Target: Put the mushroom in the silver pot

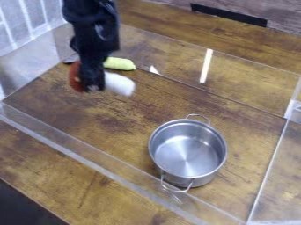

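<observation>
the black robot gripper [94,79] has its jaws closed on the small red-capped, white-stemmed mushroom [104,82], held above the wooden surface [83,132], far-left of the empty shiny silver pot [187,153].

Bare wood is lying open across the worktop [106,132] between the gripper [91,81], whose jaws are clamped on the mushroom [104,83], and the silver pot [188,153], with nothing standing in that stretch. The pot's mouth is facing up unobstructed, with only its 2 wire handles rising at the rim. Clear plastic walls [83,158] are fencing the worktop along the near edge and right side, and the yellow-green vegetable [119,63] is lying just behind the gripper, away from the pot.
</observation>
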You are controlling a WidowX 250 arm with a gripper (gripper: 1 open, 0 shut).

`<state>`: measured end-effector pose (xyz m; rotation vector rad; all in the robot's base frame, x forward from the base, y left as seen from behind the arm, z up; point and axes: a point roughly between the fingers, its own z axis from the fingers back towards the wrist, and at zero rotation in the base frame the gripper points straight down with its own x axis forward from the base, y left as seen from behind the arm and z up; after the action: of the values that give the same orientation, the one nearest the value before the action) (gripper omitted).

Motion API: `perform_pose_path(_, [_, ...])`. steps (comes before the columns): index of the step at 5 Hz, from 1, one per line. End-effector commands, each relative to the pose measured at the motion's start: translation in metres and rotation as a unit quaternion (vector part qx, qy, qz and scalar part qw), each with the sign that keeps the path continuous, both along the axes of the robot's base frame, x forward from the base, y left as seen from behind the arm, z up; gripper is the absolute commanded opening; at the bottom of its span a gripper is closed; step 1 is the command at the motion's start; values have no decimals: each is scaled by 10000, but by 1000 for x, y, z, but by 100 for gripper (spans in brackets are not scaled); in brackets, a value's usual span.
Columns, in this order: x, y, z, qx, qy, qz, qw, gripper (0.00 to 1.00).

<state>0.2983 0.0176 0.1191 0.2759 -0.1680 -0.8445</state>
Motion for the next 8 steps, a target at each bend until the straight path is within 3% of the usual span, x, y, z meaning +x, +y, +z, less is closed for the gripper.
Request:
perform_pose_path(1, [-10, -38, 15, -57, -390, 141, 9991, 0])
perform_pose_path(2, [-13, -53, 7, -208, -405, -42, 9990, 0])
perform_pose_path(4, [-11, -55, -23, -371, -291, -86, 9989, 0])
perform_pose_path(5, [-10, -56, -44, -377, -202, -130, 9990, 0])
perform_pose_path(6, [-1, -65, -38, -394, -218, -281, 9986, 0])
perform_pose_path(8, [3, -74, -13, -379, -323, -81, 9987, 0])
